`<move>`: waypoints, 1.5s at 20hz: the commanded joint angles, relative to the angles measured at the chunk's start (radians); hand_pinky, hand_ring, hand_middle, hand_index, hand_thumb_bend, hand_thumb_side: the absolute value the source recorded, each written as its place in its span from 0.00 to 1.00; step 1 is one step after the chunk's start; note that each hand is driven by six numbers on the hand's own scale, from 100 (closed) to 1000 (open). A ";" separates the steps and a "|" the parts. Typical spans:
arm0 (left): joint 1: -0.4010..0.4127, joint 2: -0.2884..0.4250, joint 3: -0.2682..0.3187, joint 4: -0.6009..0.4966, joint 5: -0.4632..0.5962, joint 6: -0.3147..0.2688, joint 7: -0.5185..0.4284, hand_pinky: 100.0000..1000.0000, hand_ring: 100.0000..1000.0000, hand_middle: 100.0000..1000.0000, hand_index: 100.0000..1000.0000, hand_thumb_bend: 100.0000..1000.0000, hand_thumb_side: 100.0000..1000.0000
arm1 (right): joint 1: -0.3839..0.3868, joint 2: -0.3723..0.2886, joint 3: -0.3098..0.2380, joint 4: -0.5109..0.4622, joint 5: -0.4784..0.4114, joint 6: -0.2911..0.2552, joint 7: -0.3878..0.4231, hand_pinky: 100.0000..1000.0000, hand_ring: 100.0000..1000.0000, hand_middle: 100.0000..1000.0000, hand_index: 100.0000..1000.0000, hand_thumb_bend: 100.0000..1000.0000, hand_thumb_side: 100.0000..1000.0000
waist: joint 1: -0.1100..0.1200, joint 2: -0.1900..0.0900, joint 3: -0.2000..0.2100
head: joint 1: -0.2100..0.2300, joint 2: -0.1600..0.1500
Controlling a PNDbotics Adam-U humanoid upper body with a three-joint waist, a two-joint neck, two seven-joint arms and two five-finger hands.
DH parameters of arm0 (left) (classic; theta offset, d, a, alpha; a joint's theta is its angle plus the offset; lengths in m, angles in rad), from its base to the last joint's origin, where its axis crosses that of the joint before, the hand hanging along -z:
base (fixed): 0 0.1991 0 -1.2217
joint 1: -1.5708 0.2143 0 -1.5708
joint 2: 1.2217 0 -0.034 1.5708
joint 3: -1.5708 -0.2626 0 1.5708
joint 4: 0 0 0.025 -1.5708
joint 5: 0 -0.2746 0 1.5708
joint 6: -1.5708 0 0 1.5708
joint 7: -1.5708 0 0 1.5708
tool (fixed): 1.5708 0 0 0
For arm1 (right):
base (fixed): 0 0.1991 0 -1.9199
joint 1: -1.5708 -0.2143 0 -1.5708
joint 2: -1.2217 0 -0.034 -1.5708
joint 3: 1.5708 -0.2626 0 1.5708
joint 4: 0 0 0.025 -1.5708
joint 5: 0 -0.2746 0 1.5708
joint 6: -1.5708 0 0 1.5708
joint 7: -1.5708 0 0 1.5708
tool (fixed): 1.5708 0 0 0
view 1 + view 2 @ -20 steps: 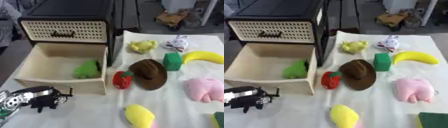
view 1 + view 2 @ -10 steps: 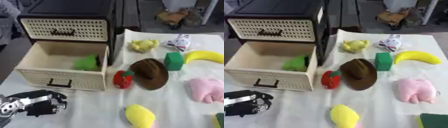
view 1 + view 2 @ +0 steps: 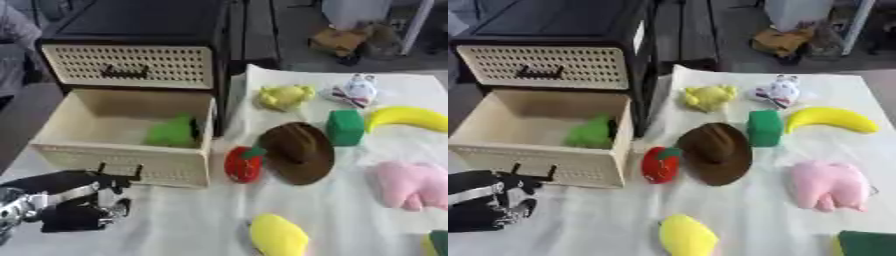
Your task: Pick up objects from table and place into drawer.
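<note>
So the left robot hand (image 3: 74, 210) is out of the drawer (image 3: 122, 155) and has risen a little at the near-left corner of the bench (image 3: 192, 225). A second ago it was sitting at about the same spot and the view has shifted only slightly since, so honestly most of the "movement" is the hand, not the head. Its fingers look curled in and holding nothing, just in front of the drawer's black handle (image 3: 118, 172).

The green toy (image 3: 173, 132) is lying inside the open drawer, up and to the right of the robot hand, against the right wall. I'd call that one done.

Everything else is still out on the cloth, well off to the hand's right: red strawberry-looking thing (image 3: 243, 164) closest, brown hat (image 3: 297, 152) beside it, green block (image 3: 346, 127), banana (image 3: 407, 117), pink plush (image 3: 411, 185), yellow lemon-ish toy (image 3: 278, 235), yellow plush (image 3: 282, 96) and a small white plush (image 3: 357, 89) farther back. My guess is the strawberry goes next. Right robot hand isn't in view.
</note>
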 commanded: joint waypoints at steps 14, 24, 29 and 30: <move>-0.069 -0.061 -0.003 0.162 -0.043 -0.010 -0.009 0.40 0.65 0.90 1.00 0.00 1.00 | -0.010 -0.006 -0.012 -0.015 -0.001 0.004 -0.003 0.28 0.52 0.46 0.68 0.01 0.83 | 0.001 -0.017 -0.009 | 0.007 -0.030; -0.081 -0.071 0.015 0.147 -0.054 -0.018 0.019 0.40 0.65 0.90 1.00 0.00 1.00 | -0.008 -0.003 -0.011 -0.015 0.001 0.007 0.004 0.28 0.52 0.45 0.68 0.01 0.83 | 0.000 -0.013 -0.010 | 0.007 -0.037; -0.099 -0.083 0.021 0.146 -0.057 -0.025 0.040 0.39 0.64 0.90 1.00 0.00 1.00 | -0.009 -0.004 -0.010 -0.015 0.002 0.008 0.007 0.28 0.52 0.45 0.68 0.01 0.83 | -0.002 -0.009 -0.011 | 0.006 -0.041; -0.104 -0.087 0.023 0.147 -0.058 -0.025 0.046 0.39 0.64 0.89 1.00 0.00 1.00 | -0.009 -0.004 -0.010 -0.015 0.001 0.008 0.008 0.27 0.52 0.45 0.67 0.01 0.83 | -0.002 -0.009 -0.011 | 0.006 -0.043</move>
